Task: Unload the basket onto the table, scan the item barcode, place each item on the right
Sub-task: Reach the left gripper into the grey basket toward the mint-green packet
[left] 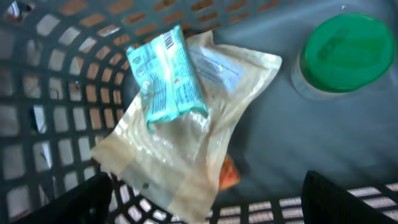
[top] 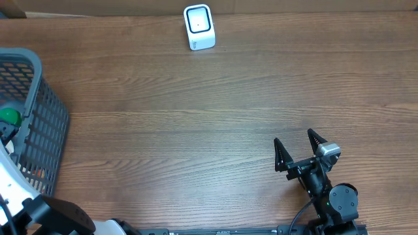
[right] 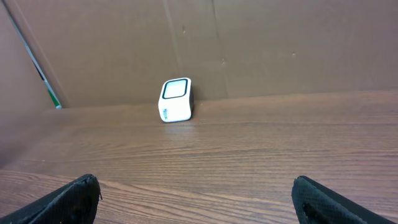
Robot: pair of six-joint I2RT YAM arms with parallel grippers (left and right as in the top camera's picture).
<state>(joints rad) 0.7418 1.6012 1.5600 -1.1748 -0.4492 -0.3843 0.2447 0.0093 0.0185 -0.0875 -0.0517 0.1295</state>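
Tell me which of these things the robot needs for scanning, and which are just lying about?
For the job: scanner; basket; teal packet, probably the item, under the open left gripper.
Lying about: beige pouch; green-lidded jar; right gripper, open, holding nothing.

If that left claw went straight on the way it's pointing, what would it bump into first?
Most likely the beige pouch lying in the basket, which sits squarely ahead of the left gripper. The teal packet rests on the pouch's far part. Depth is hard to judge.

- The packet (left: 168,78) is showing teal; the pouch (left: 186,155), beige.
- The jar lid (left: 348,53) is showing green.
- The basket (left: 311,137) is showing grey lattice.
- The desk (top: 196,130) is showing brown grain.
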